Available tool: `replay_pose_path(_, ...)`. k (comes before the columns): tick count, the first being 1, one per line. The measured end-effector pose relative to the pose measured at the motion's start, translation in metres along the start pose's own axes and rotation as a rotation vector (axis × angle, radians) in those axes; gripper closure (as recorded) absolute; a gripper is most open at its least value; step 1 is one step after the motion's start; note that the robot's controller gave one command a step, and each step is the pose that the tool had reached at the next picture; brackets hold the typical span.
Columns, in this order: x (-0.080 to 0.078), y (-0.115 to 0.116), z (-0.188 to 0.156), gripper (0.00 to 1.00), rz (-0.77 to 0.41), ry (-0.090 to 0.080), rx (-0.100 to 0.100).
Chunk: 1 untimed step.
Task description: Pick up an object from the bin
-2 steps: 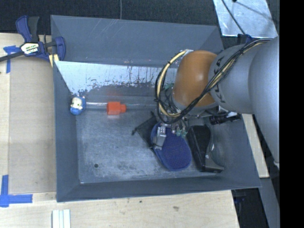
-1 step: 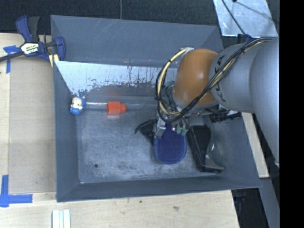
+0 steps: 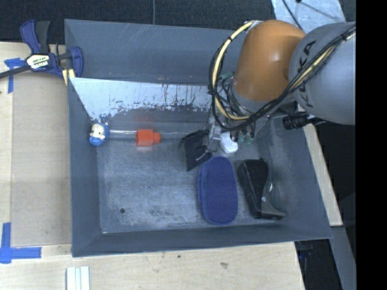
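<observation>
Pale wooden table [image 3: 36,162] runs along the left and near sides of the grey bin [image 3: 181,32] (grain faintly visible, lighting flat and even). Beyond the bin's far rim the ground is a dark surface [image 3: 199,2], floor or mat not distinguishable. A thin black cable [image 3: 152,5] crosses it, and a crumpled pale sheet [image 3: 284,8] lies toward the far right.
</observation>
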<state>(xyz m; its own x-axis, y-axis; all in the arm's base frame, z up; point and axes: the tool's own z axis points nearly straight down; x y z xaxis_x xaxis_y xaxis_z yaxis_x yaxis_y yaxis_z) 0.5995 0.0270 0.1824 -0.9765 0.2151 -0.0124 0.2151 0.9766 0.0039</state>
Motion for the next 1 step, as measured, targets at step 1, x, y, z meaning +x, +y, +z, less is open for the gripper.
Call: replay_pose_path(1, -0.0041, 0.0129, -0.0900, 1.00, 0.021, 0.000, 0.000)
